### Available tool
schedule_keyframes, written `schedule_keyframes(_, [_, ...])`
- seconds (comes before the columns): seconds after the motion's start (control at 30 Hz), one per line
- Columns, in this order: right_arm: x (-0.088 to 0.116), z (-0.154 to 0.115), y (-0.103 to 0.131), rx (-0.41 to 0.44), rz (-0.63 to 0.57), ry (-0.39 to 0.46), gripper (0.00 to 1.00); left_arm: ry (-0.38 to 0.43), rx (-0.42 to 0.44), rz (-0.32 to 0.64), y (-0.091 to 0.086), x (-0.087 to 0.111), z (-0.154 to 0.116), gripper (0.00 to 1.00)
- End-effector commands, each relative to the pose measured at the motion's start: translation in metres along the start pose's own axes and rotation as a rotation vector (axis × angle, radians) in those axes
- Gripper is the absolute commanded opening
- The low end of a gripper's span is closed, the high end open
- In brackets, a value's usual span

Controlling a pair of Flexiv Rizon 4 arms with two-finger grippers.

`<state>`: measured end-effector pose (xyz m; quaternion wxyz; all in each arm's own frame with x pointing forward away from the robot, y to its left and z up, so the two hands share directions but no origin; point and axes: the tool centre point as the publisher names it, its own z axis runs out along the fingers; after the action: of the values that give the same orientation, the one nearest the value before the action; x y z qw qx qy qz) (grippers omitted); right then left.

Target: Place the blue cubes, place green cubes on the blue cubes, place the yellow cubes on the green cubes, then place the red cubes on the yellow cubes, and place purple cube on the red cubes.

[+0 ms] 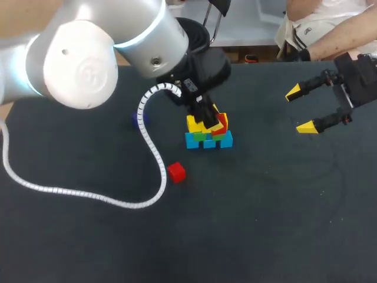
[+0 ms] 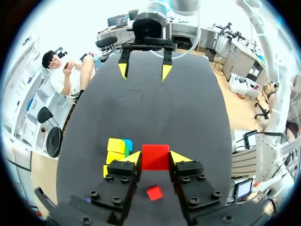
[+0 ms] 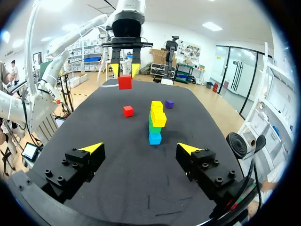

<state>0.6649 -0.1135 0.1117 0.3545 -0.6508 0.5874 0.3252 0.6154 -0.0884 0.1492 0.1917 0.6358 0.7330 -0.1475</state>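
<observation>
- Loose red cube (image 1: 176, 171) lies alone on the dark surface (image 1: 265, 224), just beside a loop of white cable (image 1: 88, 194).
- Beyond it stands the stack: blue cubes (image 1: 209, 142) in a row at the base, green cubes (image 1: 202, 135) on them, yellow cubes (image 1: 196, 123) on top.
- Left end effector (image 2: 156, 159) hangs over the stack, its 2 fingers clamped on a red cube (image 2: 155, 153), which is held clear of the surface, close by the yellow cubes.
- Purple cube (image 1: 139, 119) sits left of the stack, partly behind the cable.
- Right end effector (image 1: 306, 109) hovers well apart at the right, spread wide, holding nothing.
</observation>
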Motion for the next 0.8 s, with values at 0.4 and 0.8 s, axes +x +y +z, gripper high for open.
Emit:
schedule_keyframes(0.4, [0.000,0.000,0.000,0.001,-0.001,-0.001,1.00,0.033,0.032,-0.064,0.015,0.017,0.000,0.00])
schedule_keyframes(0.8, [0.000,0.000,0.000,0.001,-0.001,-0.001,1.00,0.043,0.045,-0.074,0.039,0.018,0.010,0.00])
